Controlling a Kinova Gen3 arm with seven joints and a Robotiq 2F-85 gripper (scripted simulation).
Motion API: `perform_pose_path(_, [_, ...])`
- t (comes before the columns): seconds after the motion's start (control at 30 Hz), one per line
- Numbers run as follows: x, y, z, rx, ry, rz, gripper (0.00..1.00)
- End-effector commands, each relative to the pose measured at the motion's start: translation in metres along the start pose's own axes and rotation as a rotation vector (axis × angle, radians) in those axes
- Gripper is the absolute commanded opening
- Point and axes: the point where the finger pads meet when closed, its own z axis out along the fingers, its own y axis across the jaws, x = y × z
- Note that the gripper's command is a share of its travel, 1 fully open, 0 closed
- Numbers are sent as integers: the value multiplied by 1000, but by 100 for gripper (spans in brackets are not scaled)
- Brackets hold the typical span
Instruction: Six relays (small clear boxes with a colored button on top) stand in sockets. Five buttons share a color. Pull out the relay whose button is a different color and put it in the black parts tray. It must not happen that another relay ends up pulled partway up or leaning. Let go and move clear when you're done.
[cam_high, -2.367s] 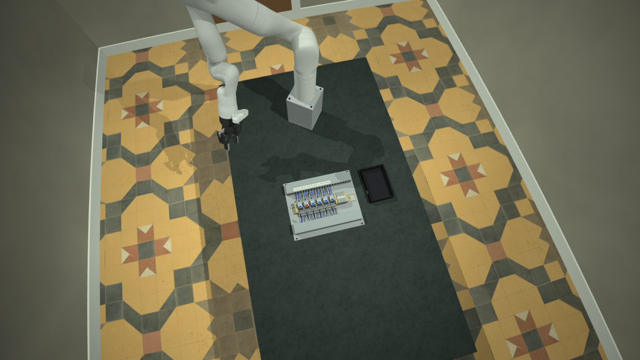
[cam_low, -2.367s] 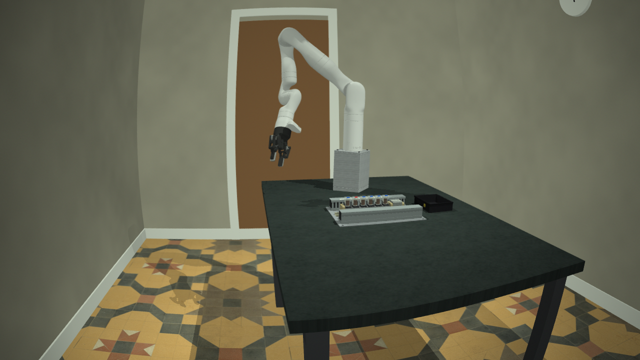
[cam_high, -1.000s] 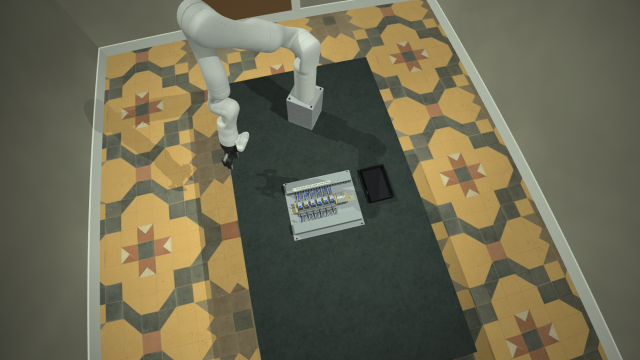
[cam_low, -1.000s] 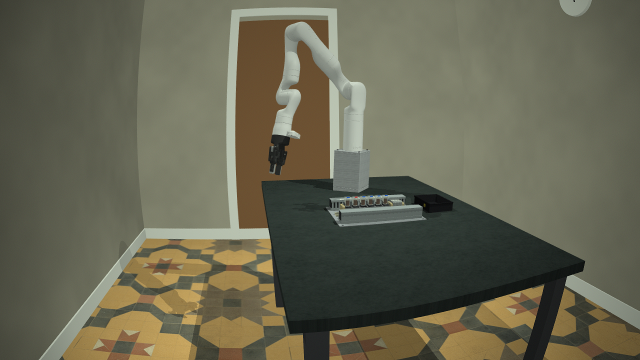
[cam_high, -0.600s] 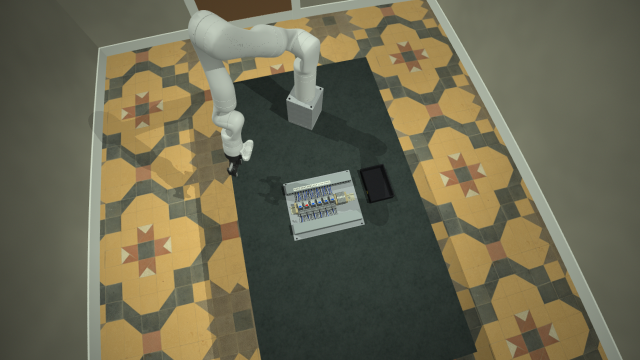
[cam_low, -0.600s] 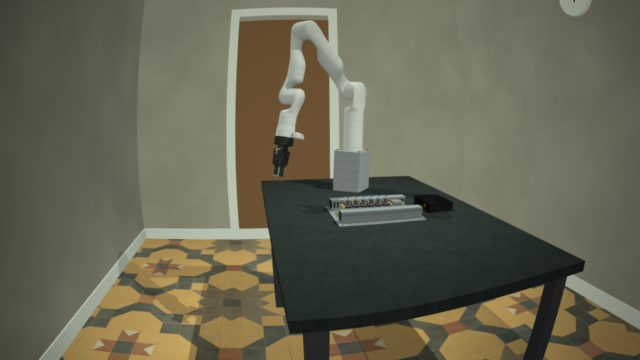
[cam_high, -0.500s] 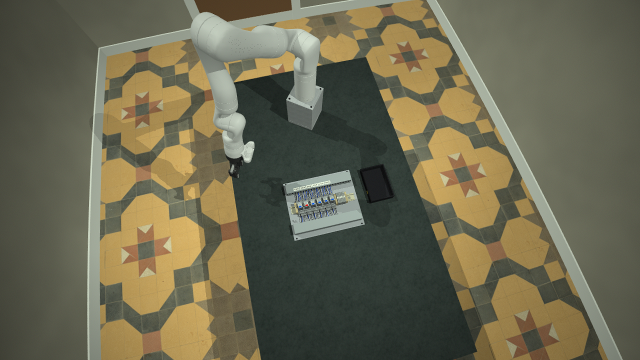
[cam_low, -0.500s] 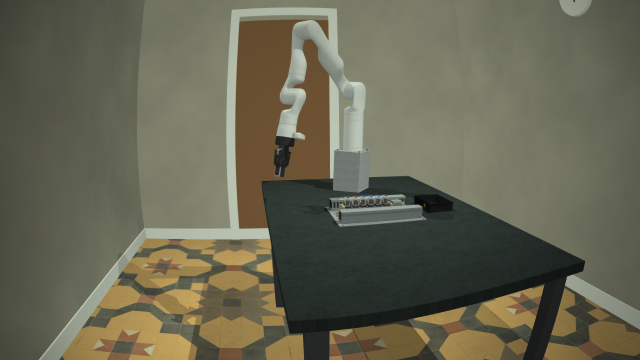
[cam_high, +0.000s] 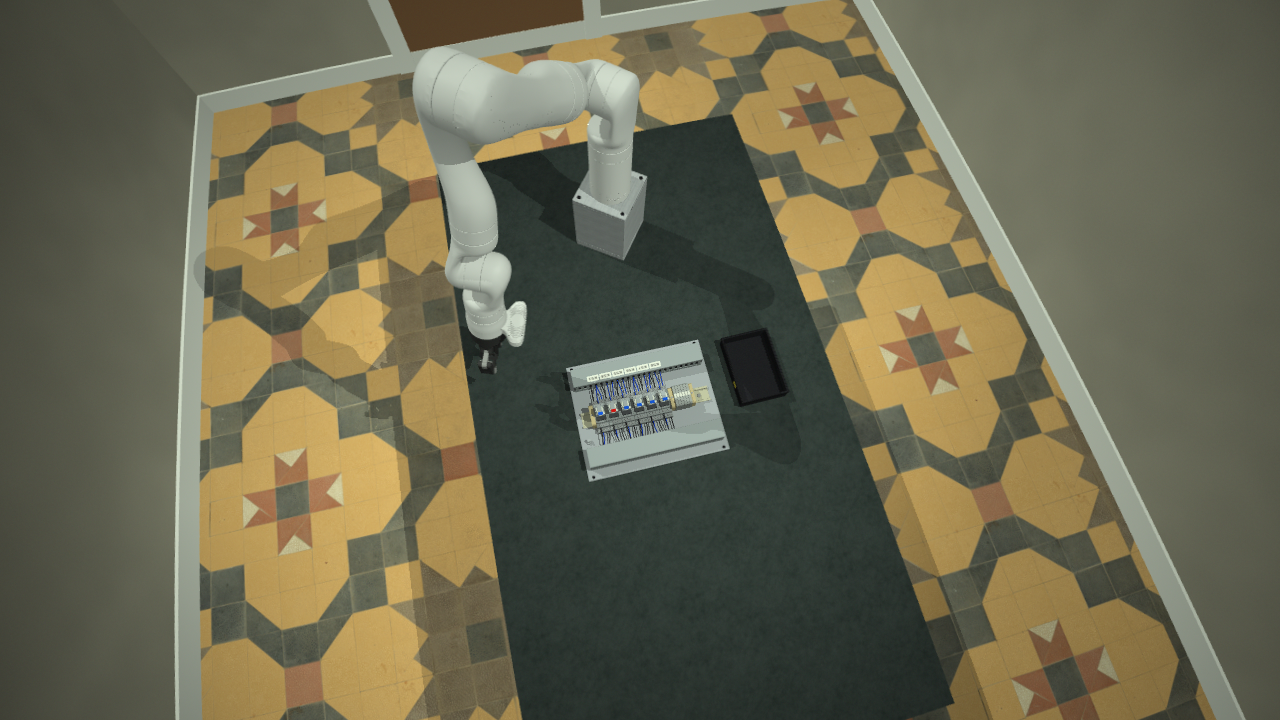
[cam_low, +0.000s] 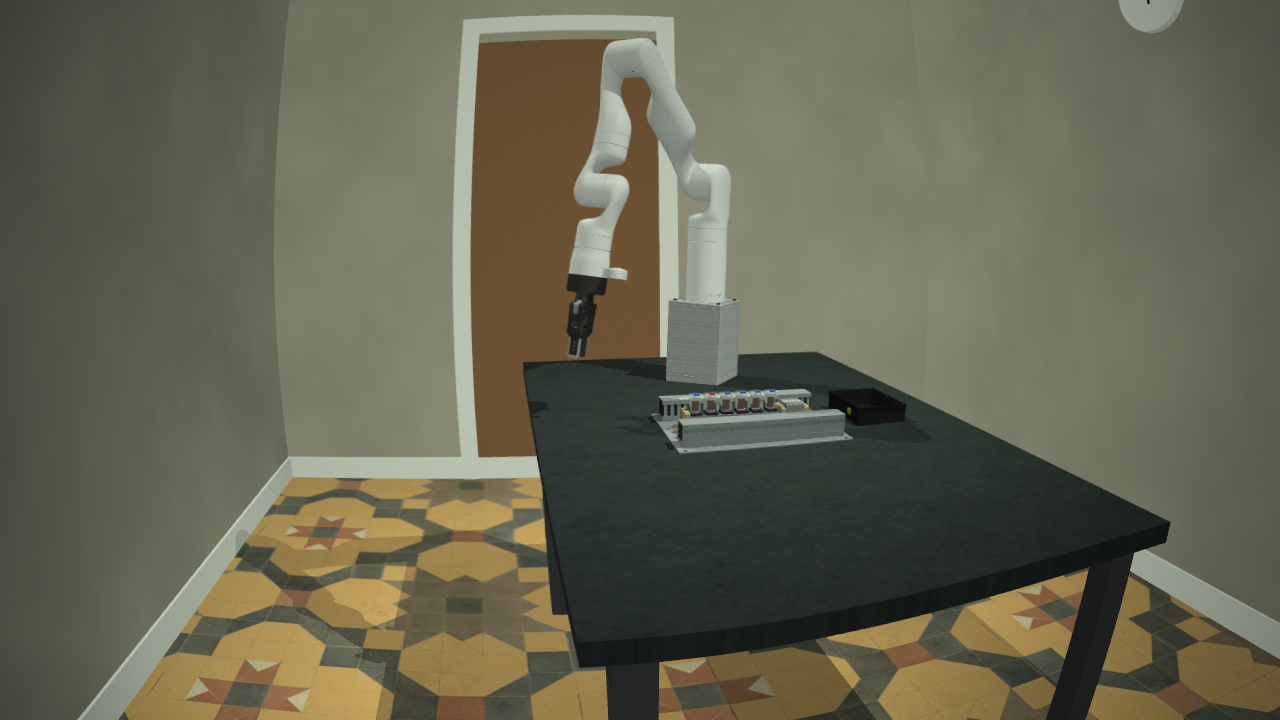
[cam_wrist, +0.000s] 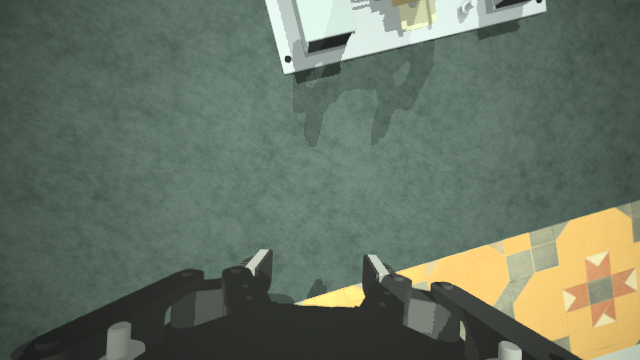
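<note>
We see our black two-finger gripper (cam_low: 580, 344) hanging above the table's edge, well apart from the grey relay panel (cam_high: 664, 452). Its jaws stand partly open with nothing between them; in the wrist view the pale fingertips frame only dark green table top (cam_wrist: 150, 175) and a strip of patterned orange floor tiles (cam_wrist: 575, 250).

The clear relay with the red button (cam_high: 613, 403) stands in its socket, second from the gripper's end of the row, with the blue-buttoned relays (cam_high: 650, 399) lined up beside it. In the exterior view we note a long grey ribbed bar (cam_low: 760, 428) running in front of the row and a second rail (cam_low: 733, 394) behind it, so the relays sit between two raised walls. Blue wires (cam_high: 626, 385) fan across the panel on either side of the row.

The shallow black parts tray (cam_high: 753, 366) lies just beside the panel's far end. The white arm (cam_high: 465, 179) rises from a grey block pedestal (cam_high: 631, 228) at the table's back. A brown door (cam_low: 528, 223) stands behind.
</note>
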Motion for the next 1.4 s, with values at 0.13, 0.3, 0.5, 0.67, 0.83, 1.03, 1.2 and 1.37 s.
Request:
perform_pose_path(0.13, [25,18,-2,11,4,-45,61])
perform_pose_path(0.3, [44,28,-4,25,12,-70,61])
perform_pose_path(0.5, [64,38,-6,36,20,-95,61])
perform_pose_path(0.67, [80,44,-8,44,28,-114,61])
perform_pose_path(0.83, [101,52,-11,53,40,-137,61])
perform_pose_path(1.03, [124,59,-14,62,54,-163,61])
perform_pose_path(1.2, [136,63,-16,66,61,-175,61])
perform_pose_path(1.37, [154,67,-19,71,74,-195,61])
